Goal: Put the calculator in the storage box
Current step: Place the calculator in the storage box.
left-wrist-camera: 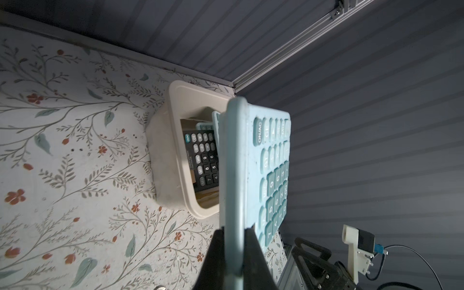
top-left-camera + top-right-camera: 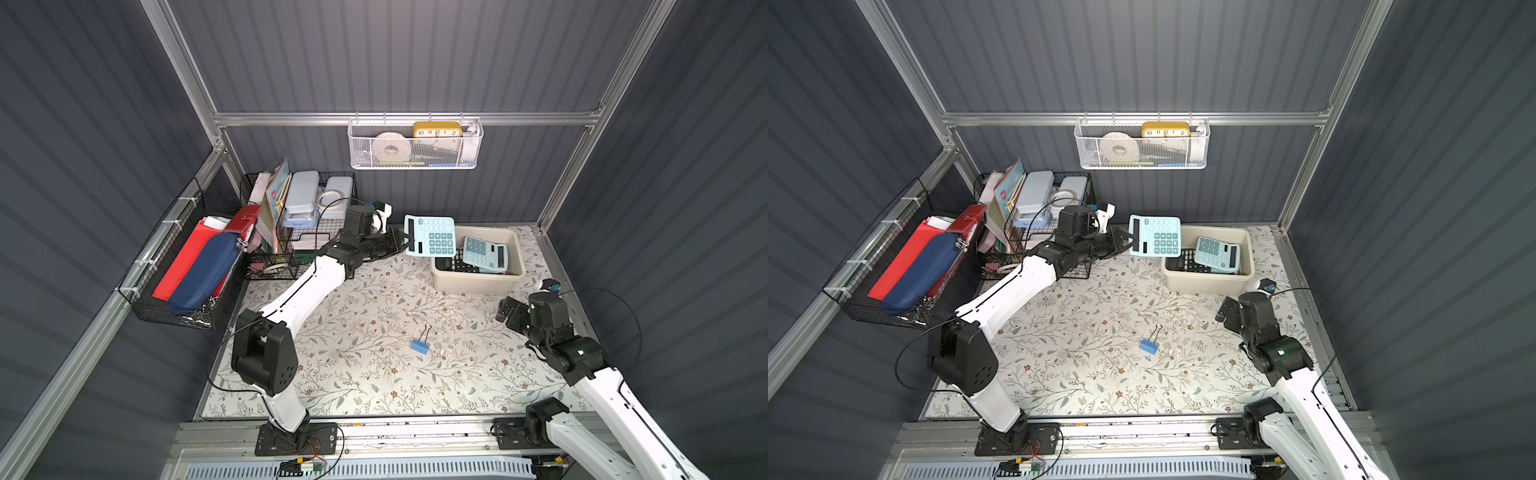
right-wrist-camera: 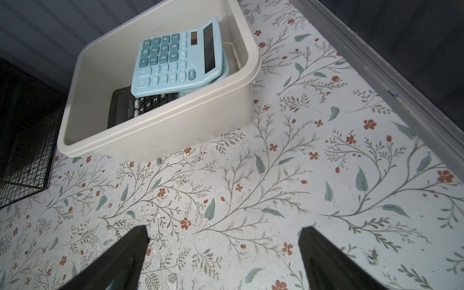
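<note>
**Flowery desk point(image 2: 374, 365), one calculator point(image 2: 432, 237) in the air**

Left pincer point(image 2: 409, 242) pinches the calculator's thin edge, just left of the storage box point(image 2: 473, 284), upper middle of both top views. It looks light, stiff and smooth, so the edge is a good spot to hold. Right pincer point(image 3: 226, 233) is wide open and empty. I count four calculators: this one, plus two more blue calculators point(image 2: 484, 253) and a black calculator point(image 2: 451, 264) in the one box.

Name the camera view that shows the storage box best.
Right wrist view: the storage box appears almost whole, rim, walls and inside, with a light blue calculator lying on a black calculator. In both top views the held calculator covers one corner. In the left wrist view that calculator hides much of it.
</note>
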Robot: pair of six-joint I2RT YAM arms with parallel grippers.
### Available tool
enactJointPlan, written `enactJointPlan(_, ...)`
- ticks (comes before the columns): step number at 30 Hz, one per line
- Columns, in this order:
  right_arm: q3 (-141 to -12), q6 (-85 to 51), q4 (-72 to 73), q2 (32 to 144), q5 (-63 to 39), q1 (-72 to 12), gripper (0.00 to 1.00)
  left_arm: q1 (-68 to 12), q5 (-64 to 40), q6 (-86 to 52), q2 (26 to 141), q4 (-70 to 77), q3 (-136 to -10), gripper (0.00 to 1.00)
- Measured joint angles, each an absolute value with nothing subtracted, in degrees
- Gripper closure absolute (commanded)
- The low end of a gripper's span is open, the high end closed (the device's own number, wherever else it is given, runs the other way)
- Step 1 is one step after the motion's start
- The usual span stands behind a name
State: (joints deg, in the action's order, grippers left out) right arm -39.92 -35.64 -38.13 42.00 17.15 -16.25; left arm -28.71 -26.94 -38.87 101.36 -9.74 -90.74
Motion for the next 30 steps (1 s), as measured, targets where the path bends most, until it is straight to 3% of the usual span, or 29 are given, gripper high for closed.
enactJointPlan(10, -38.3, -36.3, -38.8, 37.3, 18.0, -16.3, 0.01, -33.6, -26.6, -41.7, 118.5, -13.3, -109.8, 1.0)
enactJointPlan(17, -38.2, -36.3, -40.0, 34.7, 19.0, -16.3, 0.01, -36.9, -20.3, -40.7, 129.6, -21.8, -127.0, 1.0)
enactJointPlan(30, -36.2, -36.6, -41.1, 32.9, 19.4, -16.3, 0.01, -37.0, -13.4, -40.2, 139.5, -29.4, -135.0, 1.0)
